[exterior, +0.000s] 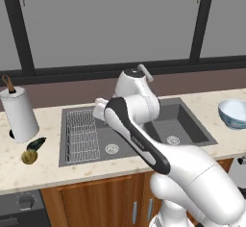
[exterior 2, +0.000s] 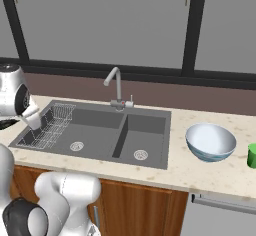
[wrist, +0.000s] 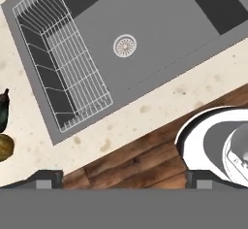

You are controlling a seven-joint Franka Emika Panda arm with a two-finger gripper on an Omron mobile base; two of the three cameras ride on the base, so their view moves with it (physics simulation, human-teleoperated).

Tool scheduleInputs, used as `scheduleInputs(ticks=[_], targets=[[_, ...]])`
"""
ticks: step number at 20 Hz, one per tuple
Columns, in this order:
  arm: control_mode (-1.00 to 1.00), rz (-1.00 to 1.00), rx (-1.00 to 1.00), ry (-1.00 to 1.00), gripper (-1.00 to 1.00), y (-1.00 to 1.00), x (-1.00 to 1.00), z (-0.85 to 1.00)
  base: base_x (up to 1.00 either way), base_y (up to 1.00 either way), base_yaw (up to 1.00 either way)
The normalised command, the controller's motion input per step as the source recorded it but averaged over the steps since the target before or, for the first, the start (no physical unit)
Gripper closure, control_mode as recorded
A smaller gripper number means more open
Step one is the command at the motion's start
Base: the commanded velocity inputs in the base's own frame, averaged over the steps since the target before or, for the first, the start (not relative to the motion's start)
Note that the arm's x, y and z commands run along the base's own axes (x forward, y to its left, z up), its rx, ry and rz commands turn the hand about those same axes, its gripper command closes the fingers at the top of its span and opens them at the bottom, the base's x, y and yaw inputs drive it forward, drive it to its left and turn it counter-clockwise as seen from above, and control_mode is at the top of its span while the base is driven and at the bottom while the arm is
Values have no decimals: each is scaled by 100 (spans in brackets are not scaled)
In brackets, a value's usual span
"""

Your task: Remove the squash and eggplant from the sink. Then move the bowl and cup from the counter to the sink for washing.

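Note:
The round yellow-brown squash (exterior: 29, 157) and the dark eggplant (exterior: 36, 144) lie side by side on the beige counter (exterior: 48, 173), left of the dark grey sink (exterior: 185, 120). In the hand view the squash (wrist: 4, 148) and eggplant (wrist: 3, 110) sit at the left edge. My gripper (wrist: 125, 182) hangs above the sink's left basin (wrist: 160, 24), open, with nothing between its fingertips (wrist: 48, 179). The white and pale blue bowl (exterior 2: 210, 141) stands on the counter right of the sink. The green cup (exterior 2: 252, 156) is just beyond it at the frame's edge.
A wire rack (exterior: 80, 134) fills the left part of the left basin. The curved steel faucet (exterior 2: 116, 85) rises behind the divider. A paper towel roll (exterior: 18, 114) stands on the counter behind the vegetables. Wooden cabinet fronts (wrist: 135, 160) run below the counter edge.

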Motion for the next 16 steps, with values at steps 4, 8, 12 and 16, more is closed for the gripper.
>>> scheduleInputs(ticks=[4,8,12,16], targets=[[-100,15,-4,0,-100,-26,-13,3,0,0,0],[-100,20,-5,0,-100,-20,-15,0,0,0,0],[-100,16,-3,0,-100,-20,-15,0,0,0,0],[-100,13,-6,0,-100,-21,-13,0,0,0,0]])
